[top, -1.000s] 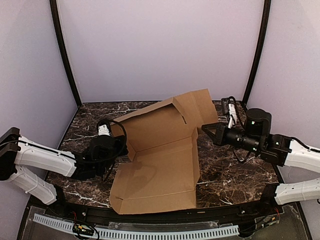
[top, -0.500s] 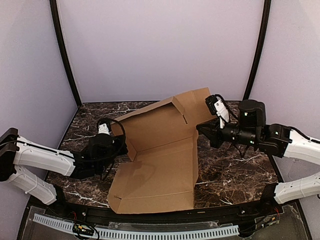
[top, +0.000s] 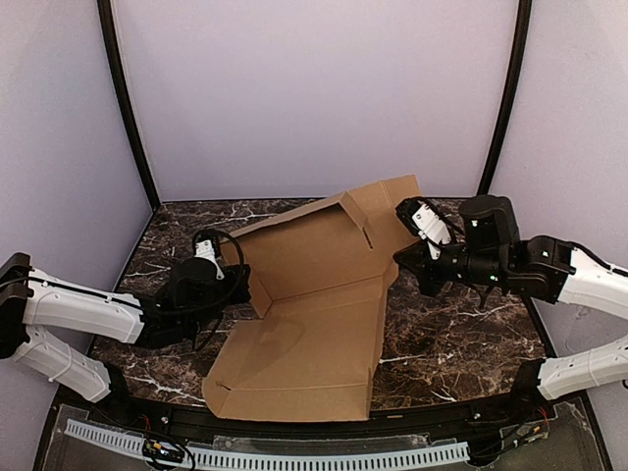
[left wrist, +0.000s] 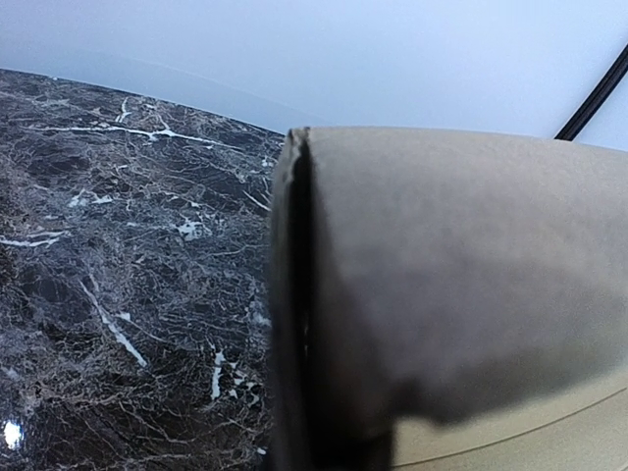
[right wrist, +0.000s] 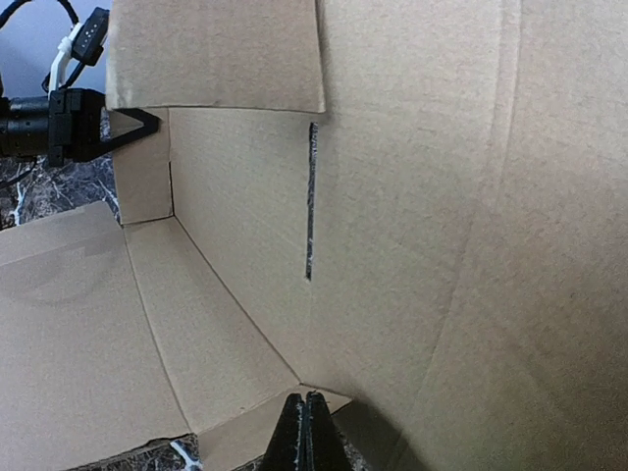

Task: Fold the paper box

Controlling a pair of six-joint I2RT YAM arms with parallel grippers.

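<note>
The paper box [top: 304, 324] sits half-folded at the centre of the marble table [top: 451, 334], back wall raised toward 12 o'clock. My left gripper [top: 238, 287] pinches its 9 o'clock flap. My right gripper [top: 402, 259], fingers pressed together, meets its 3 o'clock side.

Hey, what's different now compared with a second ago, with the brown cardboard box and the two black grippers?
The right gripper turned at the wrist, staying beside the right side of the brown cardboard box. The box slid slightly left on the dark marble table, and its far right flap shifted slightly right. Both grippers stayed shut, with the left gripper still at the box's left corner.
</note>
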